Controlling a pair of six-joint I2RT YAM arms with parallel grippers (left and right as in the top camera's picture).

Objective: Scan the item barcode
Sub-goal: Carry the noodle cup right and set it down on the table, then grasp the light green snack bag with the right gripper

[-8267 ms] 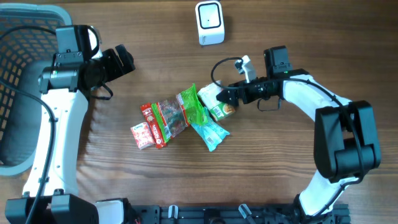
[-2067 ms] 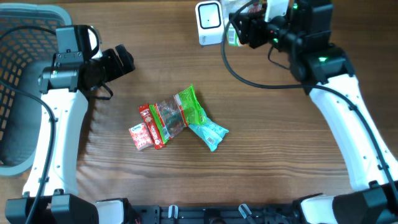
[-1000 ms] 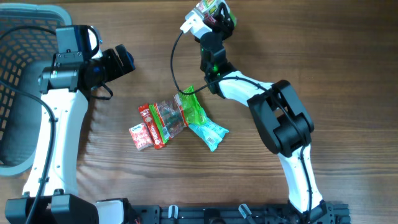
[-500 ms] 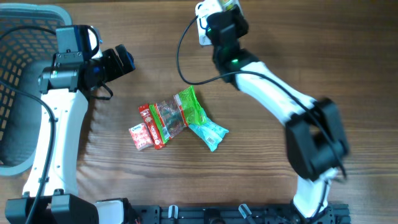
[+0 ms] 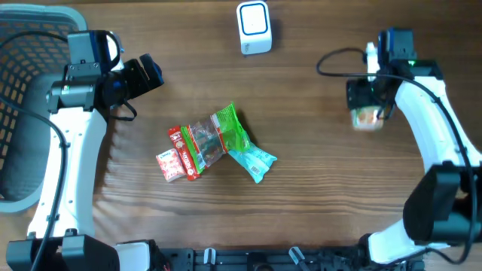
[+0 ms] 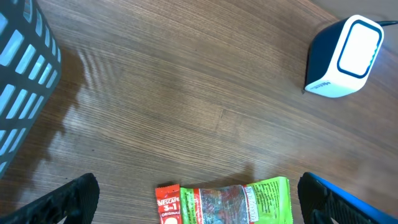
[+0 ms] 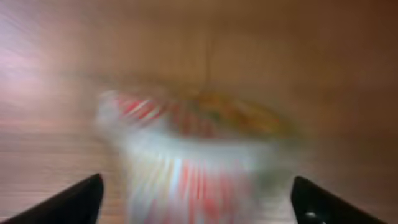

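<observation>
Now item [image 5: 367, 119] moved from scanner [image 5: 254, 28], right fingers [image 7: 78, 200] widened

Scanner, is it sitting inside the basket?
No, the scanner stands on the wooden table, well right of the basket.

Blurred item [image 5: 367, 120] between right gripper's fingers.

Motion-blurred item [image 7: 199, 155] in the right wrist view; basket [image 5: 19, 75] partly off the overhead's left edge.
</observation>
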